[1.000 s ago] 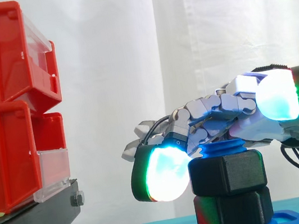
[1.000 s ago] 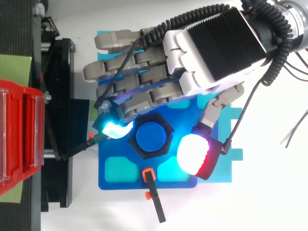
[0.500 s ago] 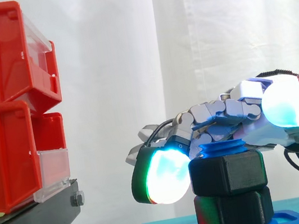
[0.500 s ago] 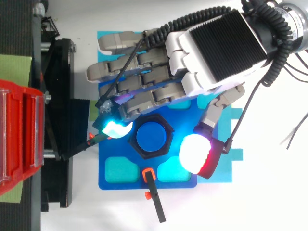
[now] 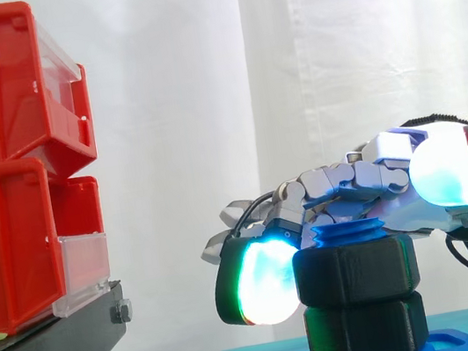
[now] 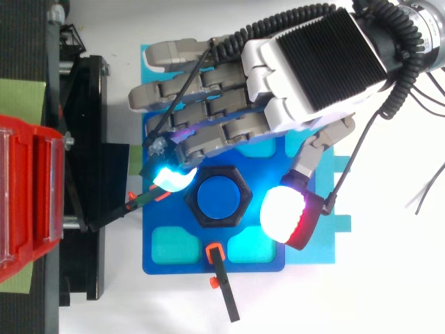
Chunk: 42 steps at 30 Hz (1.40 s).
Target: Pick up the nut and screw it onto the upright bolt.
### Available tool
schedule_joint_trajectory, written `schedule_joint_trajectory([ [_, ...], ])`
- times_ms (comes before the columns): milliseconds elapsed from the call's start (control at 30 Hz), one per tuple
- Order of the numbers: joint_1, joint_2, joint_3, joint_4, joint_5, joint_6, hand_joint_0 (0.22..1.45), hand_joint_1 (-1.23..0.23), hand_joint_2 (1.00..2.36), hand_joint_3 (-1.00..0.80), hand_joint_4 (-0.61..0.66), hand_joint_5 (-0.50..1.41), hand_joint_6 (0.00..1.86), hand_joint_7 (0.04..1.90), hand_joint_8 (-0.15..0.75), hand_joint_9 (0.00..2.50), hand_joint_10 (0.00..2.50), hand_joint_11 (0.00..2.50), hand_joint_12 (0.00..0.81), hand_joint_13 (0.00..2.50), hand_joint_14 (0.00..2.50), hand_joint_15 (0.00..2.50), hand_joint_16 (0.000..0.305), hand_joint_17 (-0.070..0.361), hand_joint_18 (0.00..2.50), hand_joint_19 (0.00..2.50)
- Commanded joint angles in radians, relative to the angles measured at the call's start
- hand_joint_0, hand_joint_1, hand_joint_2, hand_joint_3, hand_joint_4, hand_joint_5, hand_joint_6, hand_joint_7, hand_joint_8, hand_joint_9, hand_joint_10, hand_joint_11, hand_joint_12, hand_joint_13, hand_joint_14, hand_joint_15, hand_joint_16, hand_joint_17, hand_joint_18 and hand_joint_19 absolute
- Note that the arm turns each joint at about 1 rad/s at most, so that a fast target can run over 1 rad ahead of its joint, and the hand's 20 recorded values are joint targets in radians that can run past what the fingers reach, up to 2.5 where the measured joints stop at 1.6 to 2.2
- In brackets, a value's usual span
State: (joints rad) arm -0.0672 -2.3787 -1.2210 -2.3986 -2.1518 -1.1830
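A black hex nut [image 5: 356, 272] sits threaded on the upright blue bolt [image 6: 220, 200], above a second black hex piece [image 5: 365, 328]. The bolt stands on a blue base plate [image 6: 198, 233]. My hand [image 6: 313, 62] reaches in from the upper right, palm down over the base. One curled finger presses its cyan pad [image 6: 170, 177] against the nut's left side. The thumb's white and red pad [image 6: 285, 216] stands at the nut's right, a narrow gap off it from above. In the side view the hand [image 5: 368, 181] lies level just behind the bolt top [image 5: 347, 233].
Red bins [image 5: 11, 175] are stacked on a black stand [image 5: 56, 346] at the left. A black clamp with orange tips [image 6: 221, 282] holds the base's near edge. A second clamp arm [image 6: 115, 212] reaches in from the stand.
The nut has turned on the bolt, its corners now in a different position. The hand has shifted slightly toward the far side, and its cyan pad has moved along the nut's left edge.
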Motion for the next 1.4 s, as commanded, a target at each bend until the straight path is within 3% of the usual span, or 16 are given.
schedule_joint_trajectory([
  [0, -0.002, 0.000, 0.000, -0.001, 0.000, -0.004, 0.44, -0.04, 1.00, -0.50, 0.29, -0.11, 0.50, 1.03, 0.278, 0.46, 0.00, 0.00, 0.357, 0.17, 0.00, 0.00, 0.048, 0.107, 0.00, 0.00],
  [900, -0.025, 0.001, 0.000, -0.007, -0.010, -0.024, 0.46, -0.09, 1.00, -0.50, 0.23, -0.06, 0.50, 1.37, 0.285, 0.56, 0.00, 0.00, 0.340, 0.24, 0.00, 0.00, 0.043, 0.097, 0.00, 0.00],
  [1367, -0.025, 0.001, 0.000, -0.002, -0.011, -0.026, 0.46, -0.10, 1.00, -0.50, 0.23, -0.06, 0.50, 1.37, 0.286, 0.58, 0.00, 0.00, 0.339, 0.25, 0.00, 0.00, 0.043, 0.096, 0.00, 0.00],
])
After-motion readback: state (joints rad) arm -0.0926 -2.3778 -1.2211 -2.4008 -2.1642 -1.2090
